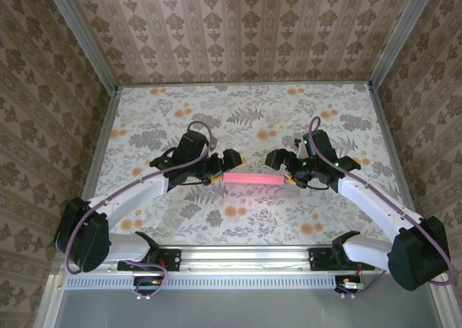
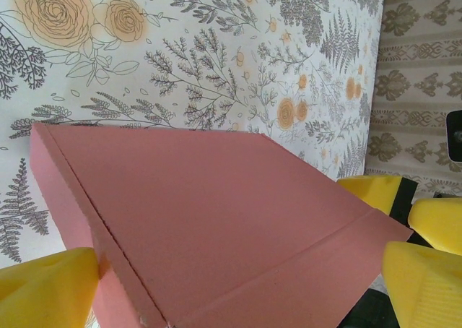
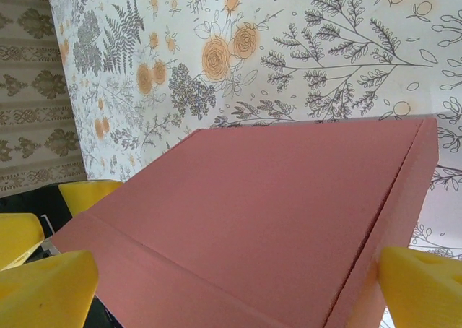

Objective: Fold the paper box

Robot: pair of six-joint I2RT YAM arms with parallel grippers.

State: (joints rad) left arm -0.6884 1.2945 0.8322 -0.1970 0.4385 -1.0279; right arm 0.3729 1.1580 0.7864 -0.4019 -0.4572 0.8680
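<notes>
The paper box shows as a thin pink strip between the two grippers at mid-table. My left gripper is open at its left end and my right gripper at its right end. In the left wrist view the closed pink box spans the left gripper, with the yellow fingertips wide open. The right wrist view shows the same broad pink face across the right gripper, whose fingertips are wide open too. Creases run along the box's long sides.
The floral table cover stretches behind and in front of the box. Patterned walls close in the back and sides. A metal rail with both arm bases runs along the near edge.
</notes>
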